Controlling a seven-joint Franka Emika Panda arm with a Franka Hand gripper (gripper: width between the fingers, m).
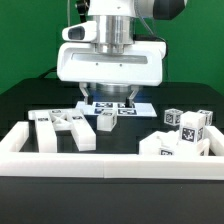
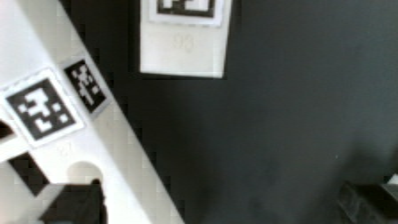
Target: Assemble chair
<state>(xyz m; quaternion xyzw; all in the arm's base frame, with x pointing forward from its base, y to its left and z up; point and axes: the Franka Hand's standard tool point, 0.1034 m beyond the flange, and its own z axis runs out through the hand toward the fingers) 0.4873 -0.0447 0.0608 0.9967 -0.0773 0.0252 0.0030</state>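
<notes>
Past the border rail, chair parts at lower left may be knocked by the wide-spread gripper.

No readable text, numbers — only patterned tags

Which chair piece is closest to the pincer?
The chair frame at the left, its right leg below the left finger. The heap at the exterior view's right lies nearer that view's camera.

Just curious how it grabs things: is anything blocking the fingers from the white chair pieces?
Nothing visible blocks them. The open fingers hang above the chair frame's leg and bare table; the chair parts lie uncovered on the table, at the exterior view's left, middle and right.
</notes>
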